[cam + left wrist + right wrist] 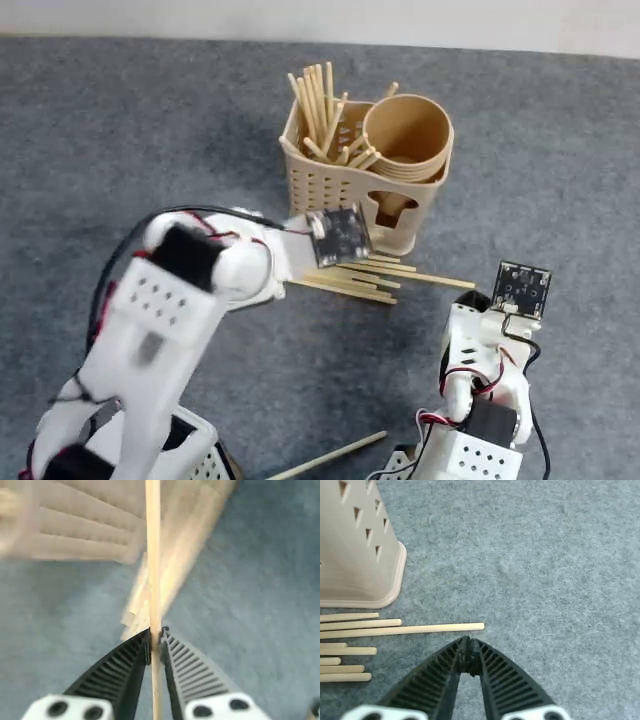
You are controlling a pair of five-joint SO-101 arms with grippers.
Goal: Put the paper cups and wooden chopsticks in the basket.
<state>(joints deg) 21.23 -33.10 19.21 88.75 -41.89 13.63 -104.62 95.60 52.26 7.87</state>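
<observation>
A beige perforated basket [340, 190] stands at the back of the grey mat, holding stacked paper cups [406, 135] and several upright wooden chopsticks [318, 105]. More chopsticks [365, 280] lie flat just in front of it. My left gripper [155, 635] is shut on one chopstick [152, 555], held over that loose pile close to the basket [75, 525]. My right gripper [469, 647] is shut with nothing in it, low over the mat, its tips just short of the end of the longest chopstick [420, 628] and beside the basket's corner [365, 555].
One stray chopstick [328, 457] lies near the front edge between the two arm bases. The left arm [180, 300] stretches across the front left of the mat, and the right arm [495, 350] stands at the front right.
</observation>
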